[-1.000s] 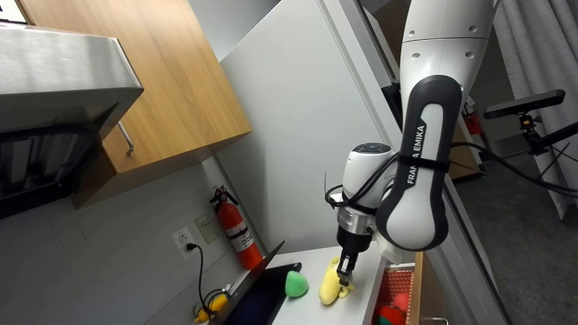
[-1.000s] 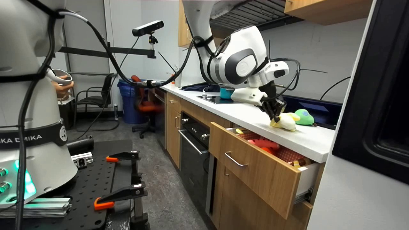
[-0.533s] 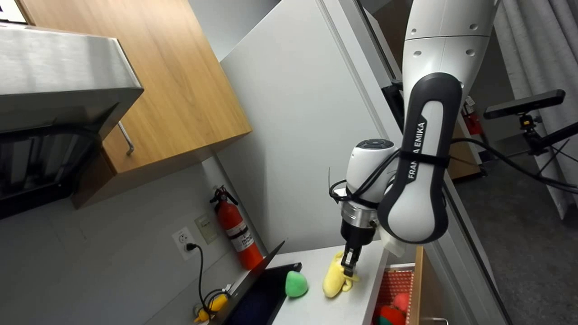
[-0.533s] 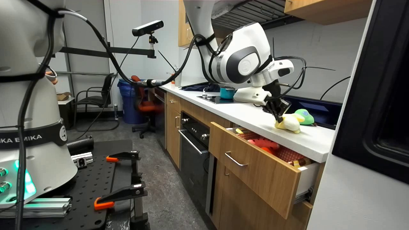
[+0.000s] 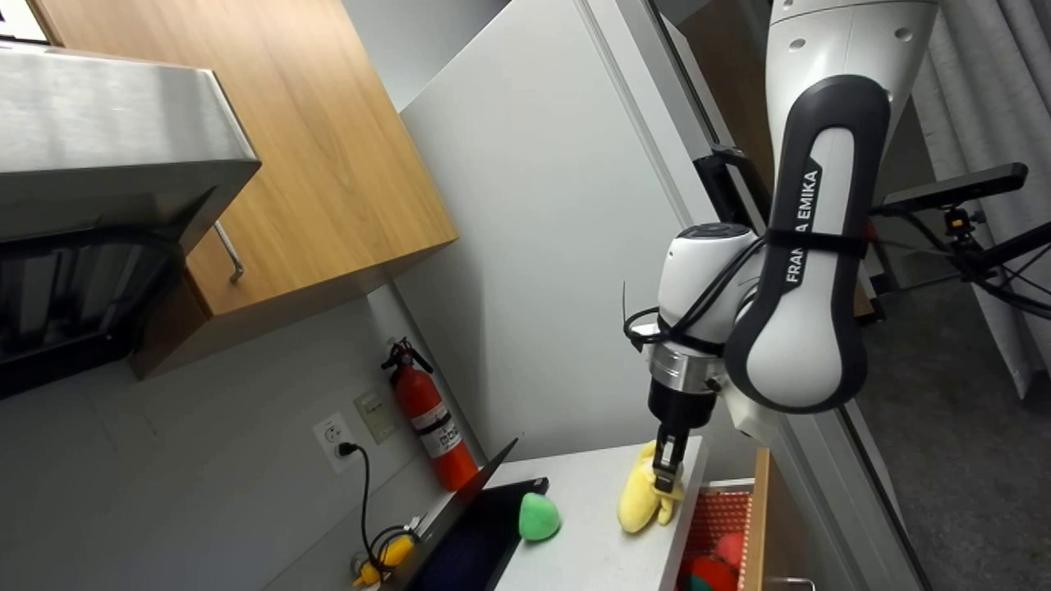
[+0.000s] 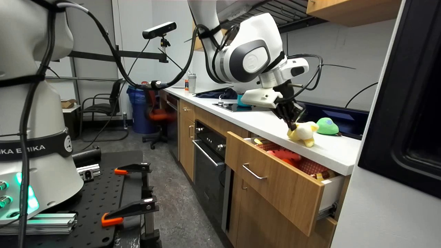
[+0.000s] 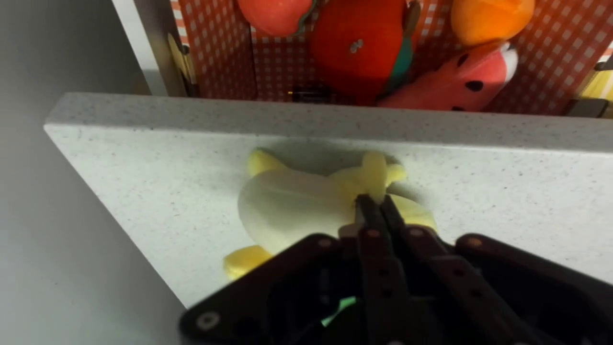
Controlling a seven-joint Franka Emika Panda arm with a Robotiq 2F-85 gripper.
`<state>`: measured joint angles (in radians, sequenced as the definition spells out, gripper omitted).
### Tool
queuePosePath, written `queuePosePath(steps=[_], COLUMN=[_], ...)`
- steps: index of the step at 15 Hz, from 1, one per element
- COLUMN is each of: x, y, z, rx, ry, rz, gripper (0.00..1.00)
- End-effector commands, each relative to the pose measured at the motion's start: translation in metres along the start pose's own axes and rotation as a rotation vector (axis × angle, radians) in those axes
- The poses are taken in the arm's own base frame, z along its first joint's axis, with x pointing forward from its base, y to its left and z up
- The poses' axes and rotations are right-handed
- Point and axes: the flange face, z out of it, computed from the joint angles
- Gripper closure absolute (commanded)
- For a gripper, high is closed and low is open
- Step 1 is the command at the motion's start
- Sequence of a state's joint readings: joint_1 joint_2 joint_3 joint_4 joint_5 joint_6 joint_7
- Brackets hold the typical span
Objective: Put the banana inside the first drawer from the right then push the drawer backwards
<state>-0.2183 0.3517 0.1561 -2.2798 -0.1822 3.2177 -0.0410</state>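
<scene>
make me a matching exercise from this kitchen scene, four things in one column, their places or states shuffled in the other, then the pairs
Things:
1) soft yellow banana toy
2) light brown wooden drawer
3) red cylindrical fire extinguisher
4) pink-red plush toy with black spots

Places or states:
A) lying inside the drawer
B) near the white wall socket
C) pinched by the black two-fingered gripper
D) pulled open below the white countertop

Pairs: 1-C, 2-D, 3-B, 4-A

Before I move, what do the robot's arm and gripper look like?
The arm is rounded and white with dark grey panels, a silver wrist band, and FRANKA EMIKA lettering partly under a black strap. Black cables run along it. The gripper is black, with slim dark fingers and round bolt heads.
</scene>
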Motion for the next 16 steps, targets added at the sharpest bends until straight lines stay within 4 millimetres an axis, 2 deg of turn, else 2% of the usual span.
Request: queuePosePath(steps=[1, 5, 9, 12, 16], x=[-0.015, -0.023, -0.031, -0.039, -0.051], y=[-0.013, -0.031, -0.039, -0.039, -0.039], z=[-0.033, -0.051, -0.061, -0.063, -0.056], rx=[0.014, 0.030, 0.026, 0.021, 0.028], ry=[-0.027, -0.037, -0.069, -0.103, -0.137], rz=[-0.040, -0.061, -0.066, -0.068, -0.071], gripper=[0.99, 0.99, 0.99, 0.99, 0.99])
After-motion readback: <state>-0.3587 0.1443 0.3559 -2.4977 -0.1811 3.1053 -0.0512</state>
